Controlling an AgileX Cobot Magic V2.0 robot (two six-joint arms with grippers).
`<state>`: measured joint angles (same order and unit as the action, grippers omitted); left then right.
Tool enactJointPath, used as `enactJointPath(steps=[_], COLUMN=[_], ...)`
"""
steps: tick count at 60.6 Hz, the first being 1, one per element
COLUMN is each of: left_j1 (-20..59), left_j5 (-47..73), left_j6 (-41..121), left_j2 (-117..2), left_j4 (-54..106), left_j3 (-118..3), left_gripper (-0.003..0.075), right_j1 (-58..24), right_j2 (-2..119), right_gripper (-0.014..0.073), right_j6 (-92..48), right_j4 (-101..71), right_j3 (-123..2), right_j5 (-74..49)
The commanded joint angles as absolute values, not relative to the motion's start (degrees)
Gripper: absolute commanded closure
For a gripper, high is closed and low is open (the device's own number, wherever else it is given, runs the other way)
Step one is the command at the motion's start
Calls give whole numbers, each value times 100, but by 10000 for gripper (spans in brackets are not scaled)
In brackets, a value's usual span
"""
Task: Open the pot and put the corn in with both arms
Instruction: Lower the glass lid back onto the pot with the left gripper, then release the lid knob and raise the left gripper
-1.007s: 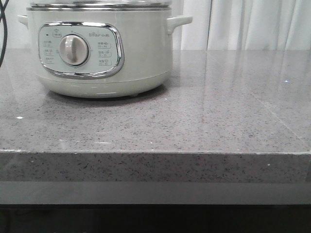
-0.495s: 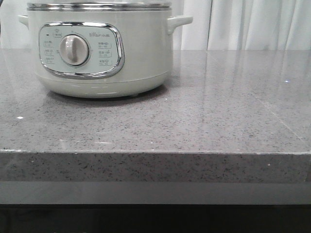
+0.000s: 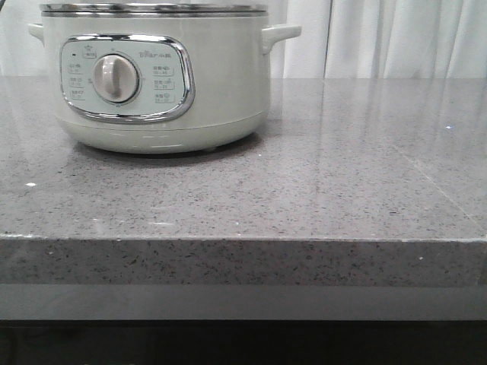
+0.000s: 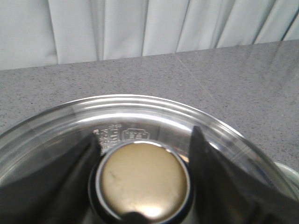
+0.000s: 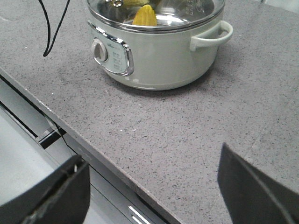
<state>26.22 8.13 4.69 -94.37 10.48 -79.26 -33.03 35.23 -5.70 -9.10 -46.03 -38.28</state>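
The round pale grey-green pot, smooth-walled with a chrome-framed dial panel, is sitting on the far left of the speckled grey stone tabletop, with pleated white curtains hanging behind. The left tool is opening around the brassy round knob of the clear glass lid, dark fingers on either side. The right tool is hanging wide open near the tabletop's edge, and the yellow corn is showing through the lid inside the pot, partly cut off.
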Motion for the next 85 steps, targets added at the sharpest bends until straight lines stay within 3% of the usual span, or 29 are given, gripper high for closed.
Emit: enactJointPath(steps=[1,14,31,63,85], left_j1=[2659,2659,2659,2662,2662], left_j5=[462,917,2864,2667,2643], left_j6=[440,440,440,440,440], left_j2=[-9088,-8401,-7075,-4959,-4629], left_j4=[1123,1061,364,524,628], left_j3=[-8140,-8140,-7945,-5063,-4580], left_gripper=[155,156,156,156,156], right_j1=[-3278,-3278,-3278,-3278,-3278], right_j2=[3525,3525,3525,3525,3525], right_gripper=[13,13,13,13,13], right_j6=[-631,-631,-631,-631,-631], right_j4=[-913,-913,-913,-913,-913], right_j3=[-4745,-4745,-4745,-4745,-4745], right_j5=[-3443,-3443,-3443,-3443,-3443])
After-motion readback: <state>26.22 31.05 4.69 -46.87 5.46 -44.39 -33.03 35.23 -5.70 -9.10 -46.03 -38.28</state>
